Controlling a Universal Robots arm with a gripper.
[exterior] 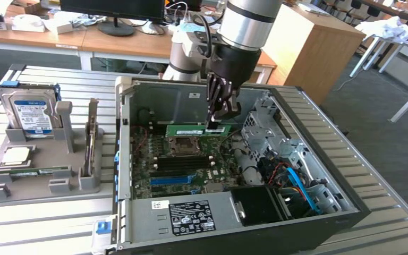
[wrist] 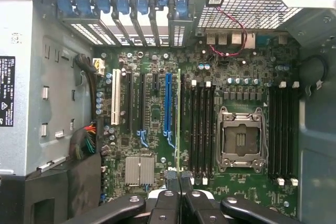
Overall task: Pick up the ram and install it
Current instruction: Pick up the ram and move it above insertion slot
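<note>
Here, pincer [exterior: 217, 126] clamped on the ram [exterior: 189, 129], gripped near one end and held edge-down, motherboard [exterior: 151, 164] below the pincer inside the open case [exterior: 335, 180], black memory slots [wrist: 202, 129] beneath, just beside the ram's edge.

The computer case [exterior: 165, 103] sits on the table [exterior: 41, 223] in the middle of the exterior view, with the board [exterior: 183, 164] lying inside it. The gripper [exterior: 217, 125] hangs in the case over the board and holds the ram [exterior: 193, 129]. The holder [exterior: 30, 186] is on the exterior view's left, with the hard drive [exterior: 30, 109] standing at its back. A monitor [exterior: 112, 8] sits at the top, behind the table.
</note>
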